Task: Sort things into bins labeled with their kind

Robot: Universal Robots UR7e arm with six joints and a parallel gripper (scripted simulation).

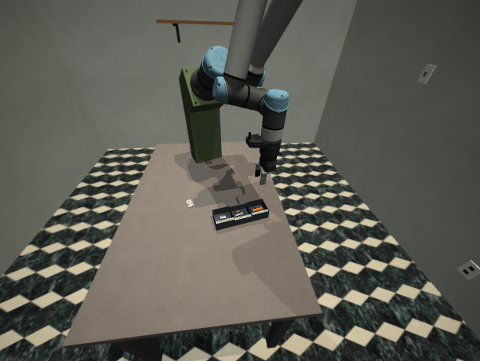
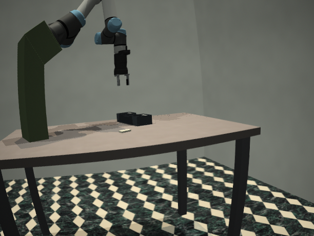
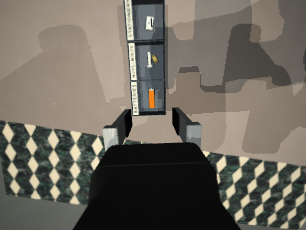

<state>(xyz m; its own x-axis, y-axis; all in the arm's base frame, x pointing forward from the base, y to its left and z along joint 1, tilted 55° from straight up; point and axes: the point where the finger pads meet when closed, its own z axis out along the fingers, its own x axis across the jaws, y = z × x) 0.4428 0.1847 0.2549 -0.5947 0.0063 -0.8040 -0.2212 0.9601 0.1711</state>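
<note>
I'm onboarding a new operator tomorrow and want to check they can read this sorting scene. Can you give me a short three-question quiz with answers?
1. True or false: the gripper is shut on an orange item.
2. How many bins stand in the row on the table?
3. Multiple choice: where is the small pale piece? A) in the middle bin B) on the table, apart from the bins C) between the fingers

Key
1. False. The gripper is open, holds nothing, and hangs well above the table; the orange item lies in the end bin nearest the gripper.
2. Three, side by side, each with something inside.
3. B.
</note>
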